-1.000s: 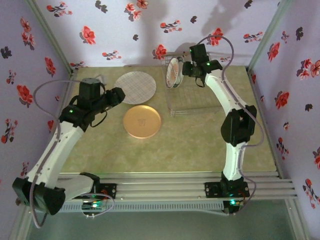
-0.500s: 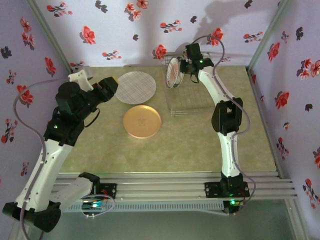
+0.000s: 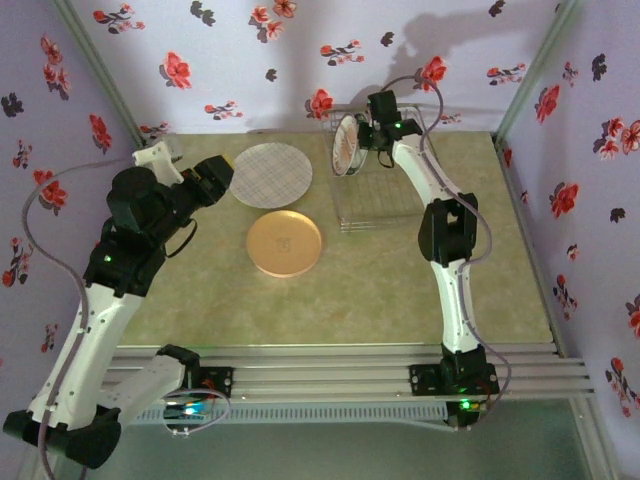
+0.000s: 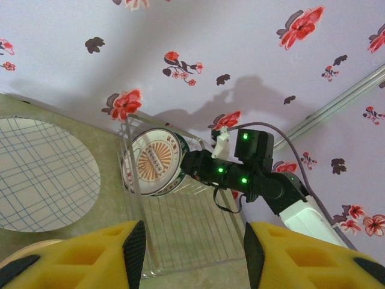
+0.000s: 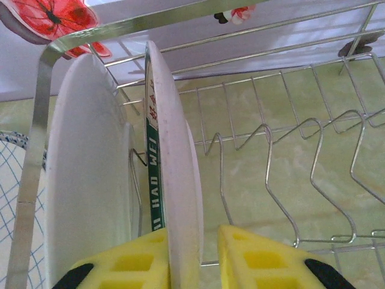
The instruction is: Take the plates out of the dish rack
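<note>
Two plates stand on edge at the left end of the wire dish rack (image 3: 385,205). The sunburst-centred plate (image 4: 155,161) has a green band, and its rim (image 5: 174,180) sits between the fingers of my right gripper (image 5: 195,265), which is closing. The left finger (image 5: 132,265) touches the plate and a gap remains at the right finger (image 5: 258,259). A white-backed plate (image 5: 84,180) stands just left of it. A grid-patterned plate (image 3: 270,175) and an orange-yellow plate (image 3: 284,243) lie flat on the table. My left gripper (image 3: 215,180) hangs open and holds nothing, left of the grid plate.
The rack's raised wire back (image 5: 252,36) runs along the rear flowered wall, and its slotted wires (image 5: 313,174) stand free to the right of the plates. The right arm (image 4: 252,174) reaches over the rack. The green table (image 3: 400,290) lies in front of the rack.
My right gripper has pushed in towards the standing plates at the rack's left end. The left arm has risen and drawn back to the left, away from the flat plates.
</note>
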Controlling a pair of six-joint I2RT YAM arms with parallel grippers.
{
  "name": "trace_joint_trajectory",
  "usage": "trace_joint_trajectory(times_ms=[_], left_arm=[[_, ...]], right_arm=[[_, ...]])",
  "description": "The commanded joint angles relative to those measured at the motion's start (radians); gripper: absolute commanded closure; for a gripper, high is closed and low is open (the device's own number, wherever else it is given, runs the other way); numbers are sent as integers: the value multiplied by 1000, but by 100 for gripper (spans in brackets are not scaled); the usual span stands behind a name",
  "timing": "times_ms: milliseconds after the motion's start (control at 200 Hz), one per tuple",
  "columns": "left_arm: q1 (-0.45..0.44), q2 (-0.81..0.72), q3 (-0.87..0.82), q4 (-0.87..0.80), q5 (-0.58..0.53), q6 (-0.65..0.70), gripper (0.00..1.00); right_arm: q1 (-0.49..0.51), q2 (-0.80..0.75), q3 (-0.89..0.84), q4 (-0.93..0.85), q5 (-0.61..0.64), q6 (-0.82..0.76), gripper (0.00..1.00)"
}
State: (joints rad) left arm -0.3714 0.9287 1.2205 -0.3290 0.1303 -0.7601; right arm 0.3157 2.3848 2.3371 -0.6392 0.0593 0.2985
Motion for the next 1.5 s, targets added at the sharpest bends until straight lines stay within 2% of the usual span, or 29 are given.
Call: trace_joint_trajectory(times_ms=[0,450,745,1065,1495], left_arm=[[-6,-16,11,1,-24,1,50],[-6,-12,2,12,-25,4,50],[-6,-14,5,3,-26,9,50],[-7,-13,14,17,-24,12,50],[-6,-11,13,56,-19,-7,50]], right_arm=[[-3,27,50,18,8,9,78],[45,43,103,-2,116,-22,100],[91,42,149,-22,269,-79,100],[141,7,194,-39,504,-178,100],[146,-94,182,-44,627,-230,100]])
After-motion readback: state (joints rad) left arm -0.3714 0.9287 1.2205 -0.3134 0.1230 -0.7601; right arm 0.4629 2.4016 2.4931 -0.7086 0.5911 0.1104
